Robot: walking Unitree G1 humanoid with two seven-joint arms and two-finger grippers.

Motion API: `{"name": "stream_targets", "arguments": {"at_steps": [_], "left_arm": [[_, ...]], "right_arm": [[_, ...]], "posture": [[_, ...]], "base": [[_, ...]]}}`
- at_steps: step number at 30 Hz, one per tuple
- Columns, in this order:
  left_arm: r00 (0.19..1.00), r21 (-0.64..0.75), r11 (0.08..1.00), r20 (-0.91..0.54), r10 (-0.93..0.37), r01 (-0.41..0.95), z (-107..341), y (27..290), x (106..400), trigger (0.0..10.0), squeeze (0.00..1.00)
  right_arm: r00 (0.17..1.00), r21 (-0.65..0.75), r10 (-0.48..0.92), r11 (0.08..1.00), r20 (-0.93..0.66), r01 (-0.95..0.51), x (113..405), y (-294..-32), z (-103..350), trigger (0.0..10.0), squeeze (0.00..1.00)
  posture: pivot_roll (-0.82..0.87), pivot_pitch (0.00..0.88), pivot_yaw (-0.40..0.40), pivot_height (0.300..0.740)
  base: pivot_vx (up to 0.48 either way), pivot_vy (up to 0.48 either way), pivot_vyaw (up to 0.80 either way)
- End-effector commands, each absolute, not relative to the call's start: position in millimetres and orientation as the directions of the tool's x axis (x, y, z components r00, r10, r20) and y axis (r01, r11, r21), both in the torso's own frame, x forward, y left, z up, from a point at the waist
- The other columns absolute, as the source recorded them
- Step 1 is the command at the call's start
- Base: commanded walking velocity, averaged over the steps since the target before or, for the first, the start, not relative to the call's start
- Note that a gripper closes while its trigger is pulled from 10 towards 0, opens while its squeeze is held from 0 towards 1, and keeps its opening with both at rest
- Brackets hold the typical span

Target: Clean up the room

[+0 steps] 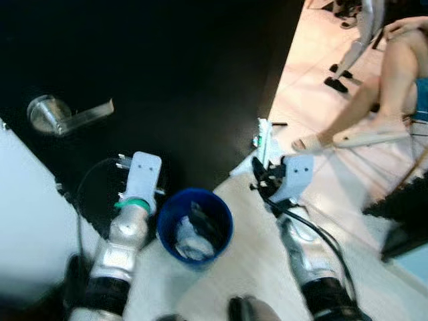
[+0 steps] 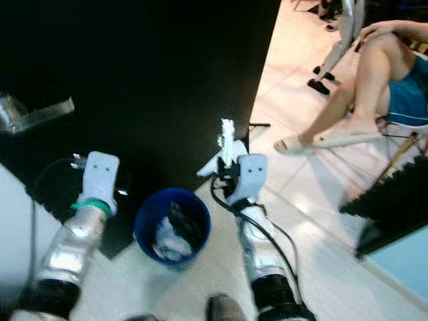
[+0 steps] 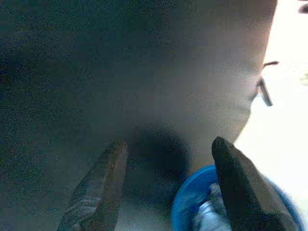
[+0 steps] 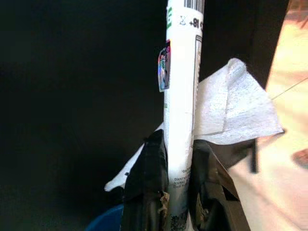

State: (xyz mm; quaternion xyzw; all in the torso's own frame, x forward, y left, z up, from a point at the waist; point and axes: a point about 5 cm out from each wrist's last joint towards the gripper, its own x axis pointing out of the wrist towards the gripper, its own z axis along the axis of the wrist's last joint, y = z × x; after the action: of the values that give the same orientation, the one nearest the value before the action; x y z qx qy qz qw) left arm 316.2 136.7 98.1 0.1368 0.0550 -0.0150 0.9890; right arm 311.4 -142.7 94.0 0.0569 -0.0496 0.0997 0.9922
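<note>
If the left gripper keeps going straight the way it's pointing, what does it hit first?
Most likely the black door: the left gripper points at its dark face, open, with the blue bin just beside its line. Depth is unclear.

Seated person (image 1: 374,100) cut off at frame edge, above knee. Blurred silver lever door handle (image 1: 67,115). Crumpled contents of round blue plastic bin (image 1: 194,228) indistinct.

— Anything readable from where you stand?
— Only on the white packet (image 4: 182,120) at the centre of the right wrist view: "+81" beside a small recycling sign near its top, under a barcode. The lower print is too small.
</note>
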Motion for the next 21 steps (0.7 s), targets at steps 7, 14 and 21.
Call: {"name": "stream_targets", "arguments": {"at_steps": [7,14,21], "left_arm": [[0.938,0.253,0.922,-0.265,-0.225,0.293,75,131,298,10.0,0.00],[0.877,0.268,0.858,-0.337,-0.343,0.438,68,135,276,10.0,0.00],[0.857,0.316,0.826,-0.391,-0.335,0.467,68,151,247,10.0,0.00]], "right_arm": [[0.979,0.093,0.190,0.976,0.072,-0.196,309,-139,84,10.0,0.00],[0.955,0.120,0.292,0.948,0.050,-0.296,307,-122,77,10.0,0.00],[0.914,0.124,0.406,0.907,0.005,-0.403,315,-93,73,10.0,0.00]], "posture": [[0.02,0.000,0.045,0.734],[0.06,0.022,0.039,0.734],[0.16,0.111,0.009,0.734]], "base": [[0.000,0.000,0.00],[0.000,0.000,0.00],[0.000,0.000,0.00]]}}
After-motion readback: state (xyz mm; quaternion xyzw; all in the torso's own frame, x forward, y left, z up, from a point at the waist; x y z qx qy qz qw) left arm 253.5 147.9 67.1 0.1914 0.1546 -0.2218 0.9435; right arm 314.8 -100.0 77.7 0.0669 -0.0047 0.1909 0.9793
